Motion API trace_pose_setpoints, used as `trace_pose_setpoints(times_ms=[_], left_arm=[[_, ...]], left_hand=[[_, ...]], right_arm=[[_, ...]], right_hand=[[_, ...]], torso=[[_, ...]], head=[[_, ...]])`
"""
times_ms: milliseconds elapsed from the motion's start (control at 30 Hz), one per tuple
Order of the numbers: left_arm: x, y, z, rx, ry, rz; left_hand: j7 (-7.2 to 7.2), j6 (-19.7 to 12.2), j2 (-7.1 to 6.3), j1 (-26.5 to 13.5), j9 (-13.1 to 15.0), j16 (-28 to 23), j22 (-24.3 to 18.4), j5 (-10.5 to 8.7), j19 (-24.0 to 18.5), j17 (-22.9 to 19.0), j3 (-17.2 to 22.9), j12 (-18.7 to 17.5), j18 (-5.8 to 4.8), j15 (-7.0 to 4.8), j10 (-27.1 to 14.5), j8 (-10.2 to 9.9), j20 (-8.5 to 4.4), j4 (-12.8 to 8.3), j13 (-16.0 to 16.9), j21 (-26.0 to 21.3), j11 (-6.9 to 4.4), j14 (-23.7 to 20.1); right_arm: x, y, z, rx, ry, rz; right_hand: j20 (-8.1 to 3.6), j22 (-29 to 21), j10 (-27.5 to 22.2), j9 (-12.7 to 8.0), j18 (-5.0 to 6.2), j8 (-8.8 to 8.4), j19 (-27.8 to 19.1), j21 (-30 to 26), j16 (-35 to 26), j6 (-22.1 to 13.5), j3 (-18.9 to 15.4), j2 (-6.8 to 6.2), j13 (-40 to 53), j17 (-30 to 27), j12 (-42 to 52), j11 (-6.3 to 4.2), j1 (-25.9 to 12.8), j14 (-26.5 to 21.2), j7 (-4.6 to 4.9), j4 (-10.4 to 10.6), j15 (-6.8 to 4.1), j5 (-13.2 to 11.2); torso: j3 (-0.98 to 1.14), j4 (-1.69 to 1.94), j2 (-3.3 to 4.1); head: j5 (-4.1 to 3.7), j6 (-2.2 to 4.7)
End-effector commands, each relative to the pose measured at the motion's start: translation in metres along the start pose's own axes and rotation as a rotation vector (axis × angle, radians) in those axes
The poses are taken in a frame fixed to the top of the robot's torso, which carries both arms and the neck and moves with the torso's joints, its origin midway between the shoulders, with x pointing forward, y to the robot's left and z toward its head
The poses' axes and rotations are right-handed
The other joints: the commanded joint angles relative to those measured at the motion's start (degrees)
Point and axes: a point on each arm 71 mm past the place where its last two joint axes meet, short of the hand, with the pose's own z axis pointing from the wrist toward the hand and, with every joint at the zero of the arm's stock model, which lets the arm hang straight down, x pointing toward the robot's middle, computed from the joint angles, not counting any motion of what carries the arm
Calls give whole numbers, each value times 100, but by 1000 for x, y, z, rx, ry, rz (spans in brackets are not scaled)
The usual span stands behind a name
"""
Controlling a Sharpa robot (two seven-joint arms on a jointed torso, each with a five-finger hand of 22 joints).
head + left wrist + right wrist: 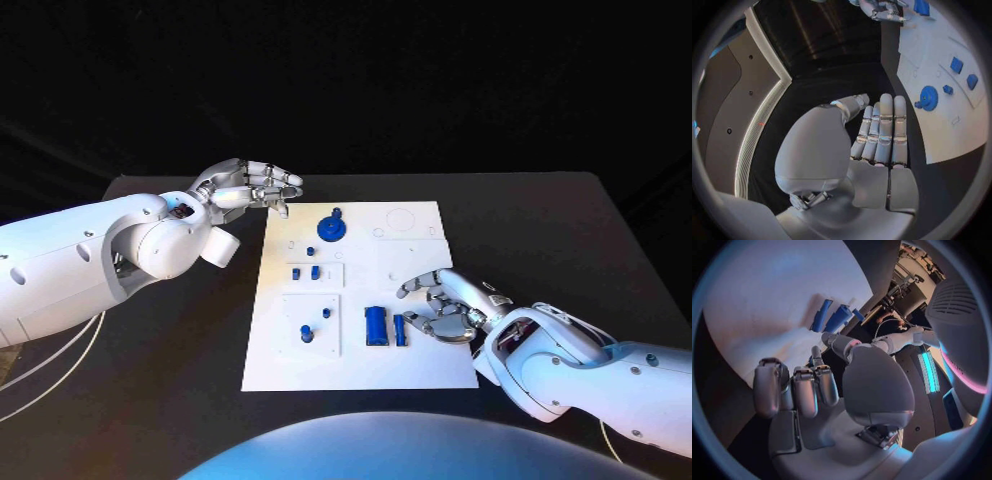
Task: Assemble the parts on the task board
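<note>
The left hand (248,187) hangs over the black table (173,330) just off the far-left corner of the task board (418,365), holding nothing; in the left wrist view (873,145) its fingers (886,130) lie straight and side by side, while from the head camera the fingertips look curled over — so how far it is spread is hard to judge.

On the board's left half, a round blue disc part (332,228) with a small knob sits near the far edge; it shows again in the left wrist view (928,97). Nearer come a few small blue pieces (306,270) in a raised square plate, too small to make out in shape, then two more small blue pegs (315,322) in a larger square plate.

Right of those, near the board's middle, lie a wider blue block (376,325) and a narrow blue bar (401,331) side by side. The right wrist view shows them as slanted blue shapes (839,317), partly cut off by the hand's own bulk.

The right hand (447,308) hovers just right of that pair, over the board's near-right part, fingers (804,390) bent and apart, gripping nothing. Whether a fingertip touches the bar cannot be told.
</note>
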Motion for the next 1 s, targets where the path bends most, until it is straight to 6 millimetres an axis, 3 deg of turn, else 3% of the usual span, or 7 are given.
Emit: trace_pose_setpoints(times_ms=[33, 200, 467, 600, 667, 800, 1000], left_arm=[[2, -1, 1, 8, 17, -2], [3, -1, 1, 8, 18, -2], [2, -1, 1, 7, 18, -3], [2, -1, 0, 6, 18, -2], [2, -1, 0, 6, 18, -2], [2, -1, 0, 5, 18, -2], [2, -1, 0, 5, 19, -3]], left_hand=[[193, -37, 49, 1, -5, -21, 3, 37, -34, -9, 15, 30, 74, -2, -47, 36, 15, -8, 6, -28, -9, -47], [193, -38, 50, 4, -6, -21, 6, 37, -35, -10, 20, 32, 74, -2, -48, 37, 14, -12, 6, -25, -9, -48], [193, -38, 50, 4, -6, -21, 6, 37, -35, -10, 20, 32, 74, -2, -48, 37, 14, -12, 6, -25, -9, -48], [193, -38, 50, 4, -6, -21, 6, 37, -35, -10, 20, 32, 74, -2, -48, 37, 14, -12, 6, -25, -9, -48], [193, -37, 60, 24, -8, -23, 15, 39, -37, -13, 38, 36, 75, -6, -48, 41, 10, -30, 5, -13, -11, -51], [193, -35, 70, 42, -10, -26, 24, 39, -38, -15, 54, 40, 76, -9, -47, 44, 6, -46, 5, 0, -12, -53], [193, -35, 75, 54, -12, -28, 32, 38, -40, -17, 66, 42, 76, -10, -47, 45, 3, -58, 4, 10, -12, -55]], right_arm=[[-2, 2, 0, -24, -44, 13], [0, 0, 2, -2, -21, -5], [4, -3, 6, 21, -1, -29], [7, -3, 8, 24, 7, -38], [7, -3, 8, 27, 8, -41], [9, -4, 10, 32, 9, -51], [12, -6, 11, 43, 14, -64]], right_hand=[[43, 1149, 362, -16, -40, -27, 135, -26, 12, -5, -75, -60, 1205, 1218, -37, 34, 27, 547, -9, -23, 41, 184], [49, 1137, 344, -66, -29, -10, 119, -73, 5, 37, -418, -153, 1187, 1194, -56, 19, 53, 541, -35, 1, 32, -73], [8, 1139, 351, -48, -29, 237, 124, -70, 8, 321, -727, -60, 1192, 1201, -26, -55, 252, 542, -127, 41, -25, -414], [-47, 1141, 361, 13, -30, 472, 129, -64, 8, 562, -844, -8, 1199, 1203, -4, -143, 340, 543, -233, 58, -95, -572], [-102, 1146, 374, 83, -32, 680, 136, -51, 10, 742, -916, 25, 1212, 1212, 23, -223, 413, 545, -328, 55, -163, -710], [-184, 1147, 376, 200, -34, 999, 140, -52, 10, 882, -1037, 64, 1208, 1216, 23, -326, 473, 547, -446, 83, -252, -758], [-260, 1146, 380, 337, -34, 1356, 142, -63, 11, 909, -1152, 73, 1208, 1222, 27, -413, 530, 548, -545, 111, -330, -779]], torso=[[-2, -4, 3], [-4, -1, 2], [-1, 5, 6], [-3, 3, 2], [-4, 3, 2], [-4, -4, 2], [-4, 0, -2]], head=[[-4, 1], [-3, 1], [8, 1], [17, 1], [17, 1], [19, 1], [21, 1]])
